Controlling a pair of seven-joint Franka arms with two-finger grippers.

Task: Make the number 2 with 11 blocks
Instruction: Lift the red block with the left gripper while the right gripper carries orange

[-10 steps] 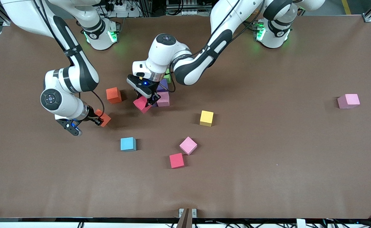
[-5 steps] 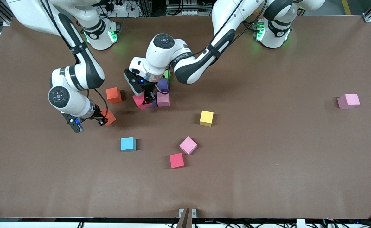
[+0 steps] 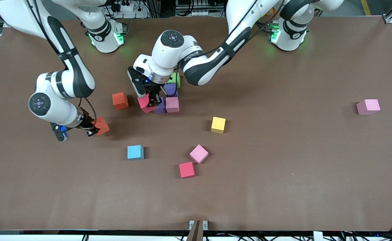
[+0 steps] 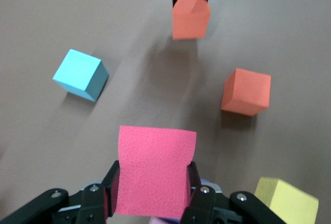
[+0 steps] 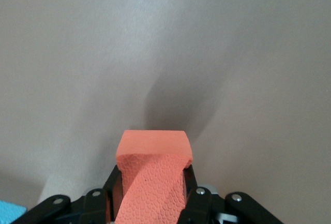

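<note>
My left gripper (image 3: 150, 101) is shut on a red block (image 3: 145, 102), held tilted well above the table beside a cluster of a purple block (image 3: 160, 107), a pink one (image 3: 172, 104), another purple (image 3: 171, 89) and a green one (image 3: 174, 79). The left wrist view shows this red block (image 4: 155, 169) between the left gripper's (image 4: 153, 177) fingers. My right gripper (image 3: 93, 130) is shut on an orange block (image 3: 101, 126) over bare table toward the right arm's end; that orange block (image 5: 152, 175) fills the right gripper (image 5: 152, 188) in the right wrist view.
A second orange block (image 3: 120, 100) lies beside the held red one. Loose nearer the front camera are blue (image 3: 135, 152), pink (image 3: 199, 154), red (image 3: 186, 169) and yellow (image 3: 218, 125) blocks. A pink block (image 3: 368, 106) sits toward the left arm's end.
The left gripper lifted the red block a little and turned it. The right gripper, still holding the orange block, swung in, then back toward the right arm's end.
</note>
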